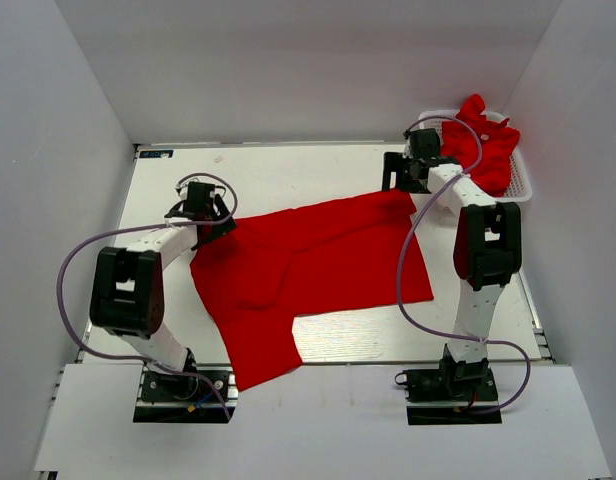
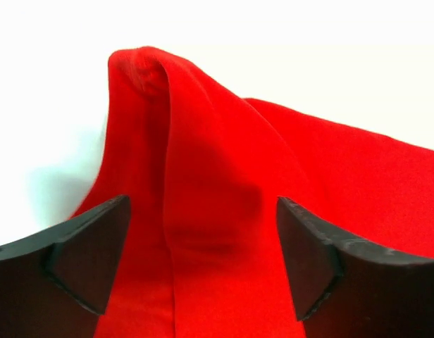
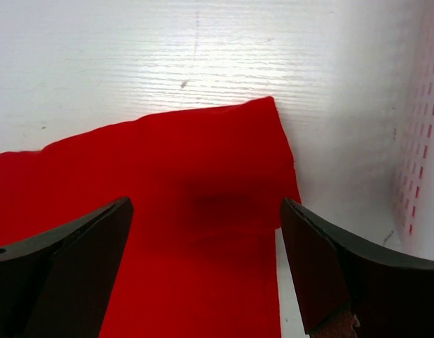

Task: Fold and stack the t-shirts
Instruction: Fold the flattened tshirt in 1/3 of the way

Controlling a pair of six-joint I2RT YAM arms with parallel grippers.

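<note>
L gripper (image 2: pixel 201 211) & R gripper (image 3: pixel 203 208) both gape wide over spread red t-shirt (image 1: pixel 318 260).

White mesh basket (image 1: pixel 525 180) at far right corner of white table (image 1: pixel 288 170); plain white walls around.

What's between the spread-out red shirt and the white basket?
Just bare table between the spread t-shirt and the basket; the right wrist view shows it.
</note>
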